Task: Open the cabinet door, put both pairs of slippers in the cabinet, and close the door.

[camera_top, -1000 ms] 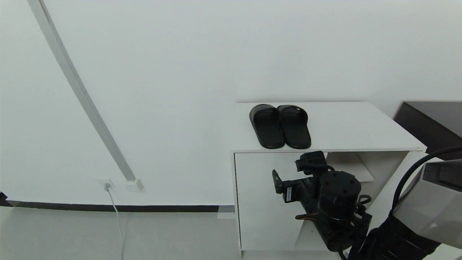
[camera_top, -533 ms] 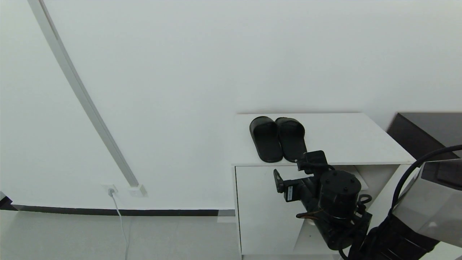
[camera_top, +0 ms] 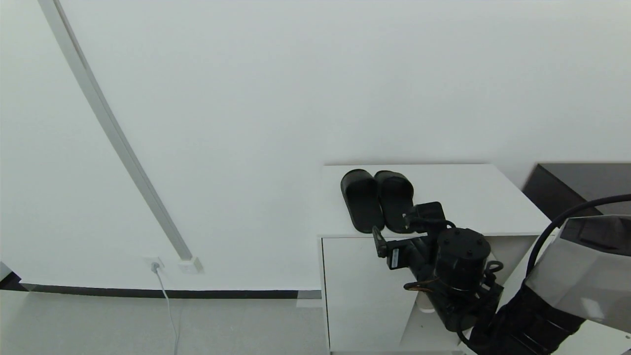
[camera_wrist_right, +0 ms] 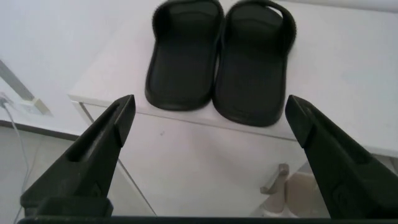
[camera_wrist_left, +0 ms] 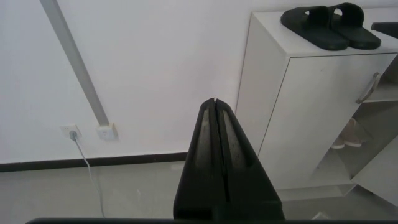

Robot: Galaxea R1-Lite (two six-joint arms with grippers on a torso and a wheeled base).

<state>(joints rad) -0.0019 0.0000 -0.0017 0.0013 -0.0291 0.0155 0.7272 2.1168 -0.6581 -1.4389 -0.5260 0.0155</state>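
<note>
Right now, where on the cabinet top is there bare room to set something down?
The widest bare patch on the cabinet top runs from the black slippers to its right edge. Only a narrow strip lies left of them. The front edge by the heels is crowded: the open right tool hovers there.

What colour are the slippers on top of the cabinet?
The slippers are plain black; the right wrist view shows them best.

Grey strip (camera_top: pixel 113 128): slants down the white wall (camera_top: pixel 296 74).
Socket (camera_top: pixel 156 266): low on the wall, cable (camera_top: pixel 167 305) plugged in.
Skirting (camera_top: pixel 148 293): dark, above the grey floor (camera_top: pixel 98 325).
Dark furniture (camera_top: pixel 577 185): far right.
</note>
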